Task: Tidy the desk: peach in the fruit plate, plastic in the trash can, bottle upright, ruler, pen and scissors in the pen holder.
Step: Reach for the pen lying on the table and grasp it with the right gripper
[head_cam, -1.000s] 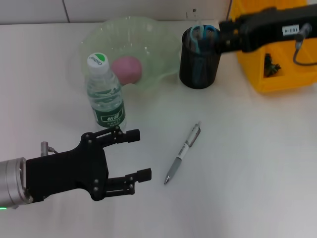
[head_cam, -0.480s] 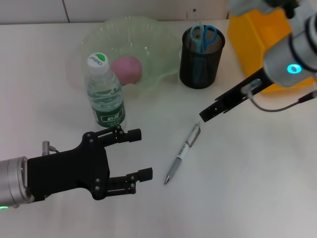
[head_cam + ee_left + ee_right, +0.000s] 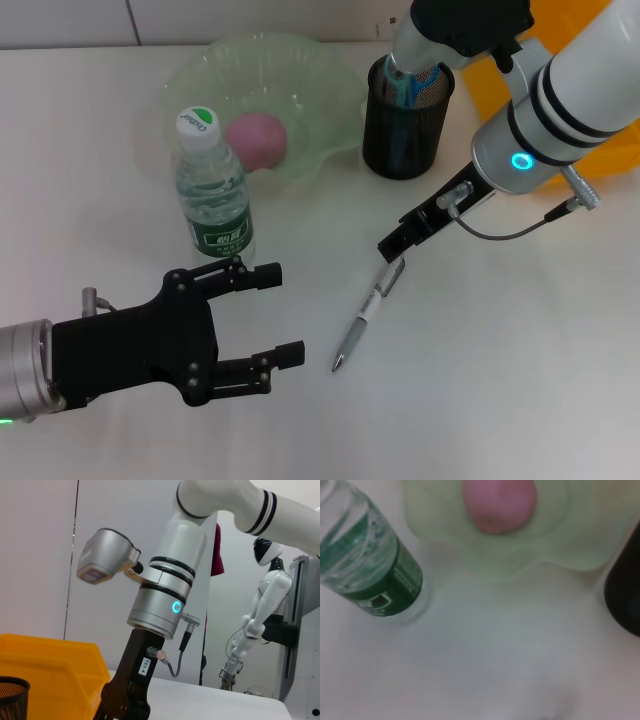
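A silver pen (image 3: 368,312) lies on the white table, tip toward me. My right gripper (image 3: 396,244) hangs just over the pen's upper end. The black mesh pen holder (image 3: 403,125) holds blue-handled scissors (image 3: 412,72); I cannot pick out a ruler among its contents. A pink peach (image 3: 256,138) rests in the green fruit plate (image 3: 320,90). The bottle (image 3: 212,190) stands upright in front of the plate. My left gripper (image 3: 280,312) is open and empty at the front left, below the bottle. The plastic is out of view. The right wrist view shows the bottle (image 3: 370,575), the peach (image 3: 500,502) and the plate (image 3: 560,540).
A yellow bin (image 3: 615,150) stands at the back right, mostly behind my right arm. It also shows in the left wrist view as the yellow bin (image 3: 50,665) beside the pen holder (image 3: 10,697). Bare table lies right of the pen.
My right arm swung from above the pen holder at the back down and forward to the pen's upper end. The left arm and the objects stayed put.
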Motion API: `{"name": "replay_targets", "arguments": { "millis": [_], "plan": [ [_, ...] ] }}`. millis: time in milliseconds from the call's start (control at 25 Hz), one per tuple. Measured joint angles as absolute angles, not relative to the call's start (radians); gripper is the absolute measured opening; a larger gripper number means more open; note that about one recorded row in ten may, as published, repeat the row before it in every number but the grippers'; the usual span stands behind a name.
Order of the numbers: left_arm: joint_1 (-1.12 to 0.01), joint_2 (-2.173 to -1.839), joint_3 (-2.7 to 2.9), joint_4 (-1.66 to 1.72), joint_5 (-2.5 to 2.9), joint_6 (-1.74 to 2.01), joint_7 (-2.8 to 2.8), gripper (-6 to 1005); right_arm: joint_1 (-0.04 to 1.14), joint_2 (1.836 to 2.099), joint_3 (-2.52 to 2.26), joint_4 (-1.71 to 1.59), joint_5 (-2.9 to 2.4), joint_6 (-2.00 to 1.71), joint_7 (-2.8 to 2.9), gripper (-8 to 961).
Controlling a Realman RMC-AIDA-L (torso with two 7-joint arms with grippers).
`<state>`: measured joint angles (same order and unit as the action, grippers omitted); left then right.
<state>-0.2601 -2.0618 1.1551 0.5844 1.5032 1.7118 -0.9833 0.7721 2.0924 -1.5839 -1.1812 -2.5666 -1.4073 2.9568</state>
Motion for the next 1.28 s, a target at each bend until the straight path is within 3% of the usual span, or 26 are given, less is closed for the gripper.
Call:
{"name": "replay_targets", "arguments": {
  "millis": [520,680,800,1280],
  "plan": [
    [-0.256,-2.062,1.144,0.584,1.502,1.712,-0.980,803,0.685,2.081,-1.518,-1.365,-2.568,-1.539,2.797,776],
    [-0.257,-2.065,1.142,0.592,1.496,1.726,-1.005,803,0.548,2.085,-1.381,-1.499,-2.542,-1.544,2.607,775],
    [-0.285,-2.066,1.142,0.596,1.501,1.724,-1.044,803,0.517,2.083,-1.290,-1.509,-2.479,-1.579,2.439,774],
    [-0.273,-2.065,1.129,0.595,1.498,1.732,-1.047,804,0.581,2.079,-1.185,-1.518,-2.472,-1.716,2.000,772]
  ]
}}
